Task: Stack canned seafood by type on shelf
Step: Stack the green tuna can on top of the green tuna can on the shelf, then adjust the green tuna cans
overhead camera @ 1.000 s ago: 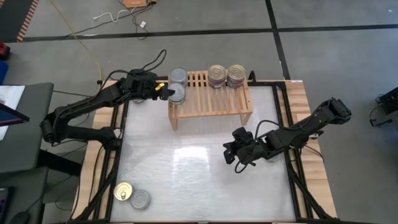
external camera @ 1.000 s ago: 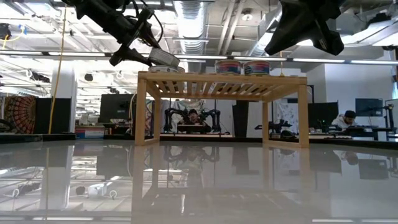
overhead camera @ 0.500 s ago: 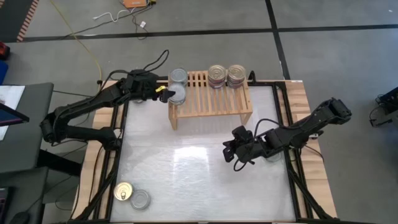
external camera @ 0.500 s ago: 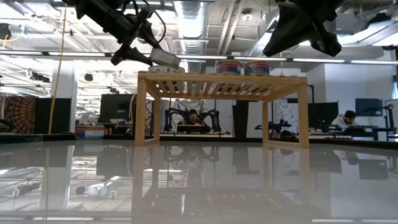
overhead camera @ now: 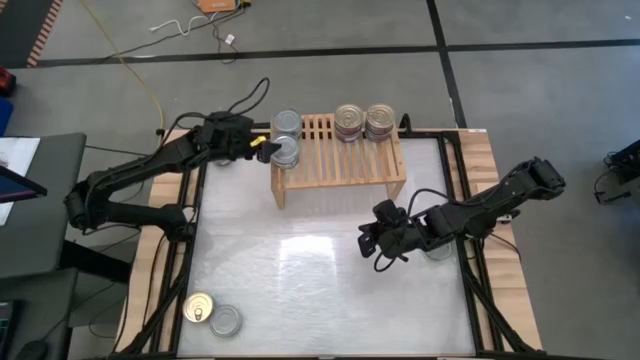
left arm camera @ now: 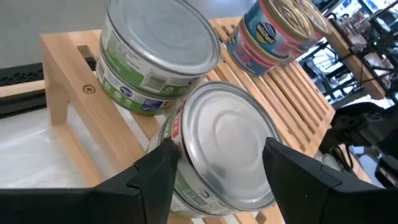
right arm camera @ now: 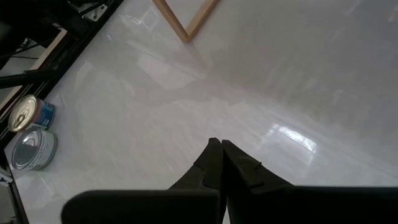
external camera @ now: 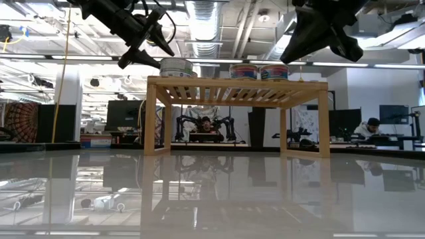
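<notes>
The light-wood shelf (overhead camera: 340,165) stands at the table's far side. At its left end my left gripper (overhead camera: 272,150) is part open at a silver-topped, green-labelled can (left arm camera: 217,137). Just behind it a stack of two like cans (left arm camera: 155,56) rests on the slats. Two stacks of pink-and-blue cans (overhead camera: 363,121) stand at the shelf's far right. My right gripper (overhead camera: 372,248) hovers shut over the bare tabletop, right of centre. My left gripper's fingers are at the can's edge. The fingers come from the table's left, slanting a little downward. The can is about level (external camera: 176,67) above another can; I cannot tell whether its bottom rests on it.
Two loose cans lie at the near left corner: a gold-lidded one (overhead camera: 200,308) and a silver-topped one (overhead camera: 227,320). The shelf's middle slats (overhead camera: 330,150) are bare. Wide open tabletop (overhead camera: 300,270) lies in front of the shelf.
My left gripper has rolled a little while staying in place. The can at its fingers, tilted a second ago, now sits about level at the shelf's left end.
</notes>
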Tool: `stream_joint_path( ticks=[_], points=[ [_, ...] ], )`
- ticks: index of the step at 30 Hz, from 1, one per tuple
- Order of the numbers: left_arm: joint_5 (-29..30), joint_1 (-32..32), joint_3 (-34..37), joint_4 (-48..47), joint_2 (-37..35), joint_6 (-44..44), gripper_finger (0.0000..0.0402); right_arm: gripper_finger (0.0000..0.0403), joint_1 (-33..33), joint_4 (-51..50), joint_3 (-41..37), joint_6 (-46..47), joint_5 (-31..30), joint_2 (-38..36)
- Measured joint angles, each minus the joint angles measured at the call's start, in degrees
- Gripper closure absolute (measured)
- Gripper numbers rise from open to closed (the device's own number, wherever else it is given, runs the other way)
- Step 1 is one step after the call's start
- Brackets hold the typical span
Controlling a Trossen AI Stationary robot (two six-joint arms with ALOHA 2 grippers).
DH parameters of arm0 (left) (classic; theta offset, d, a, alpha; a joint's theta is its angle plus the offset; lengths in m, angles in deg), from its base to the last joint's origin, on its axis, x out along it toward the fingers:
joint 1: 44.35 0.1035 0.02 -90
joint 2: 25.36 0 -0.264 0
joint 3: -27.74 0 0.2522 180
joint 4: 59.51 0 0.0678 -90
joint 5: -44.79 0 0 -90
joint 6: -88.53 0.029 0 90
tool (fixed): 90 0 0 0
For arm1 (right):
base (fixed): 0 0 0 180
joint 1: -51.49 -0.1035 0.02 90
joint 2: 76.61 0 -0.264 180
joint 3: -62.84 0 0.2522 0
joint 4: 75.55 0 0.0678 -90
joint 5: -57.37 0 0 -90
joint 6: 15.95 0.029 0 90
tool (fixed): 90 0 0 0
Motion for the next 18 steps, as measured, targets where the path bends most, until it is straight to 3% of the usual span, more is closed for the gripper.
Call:
stream_joint_path(
  ticks=[18],
  points=[
    [-0.2, 0.0, 0.0, 0.9, -4.0, 0.3, 0.0175, 0.0376, 0.5, -1.1, 0.0, 0.1, 0.0, 0.0]
  ],
)
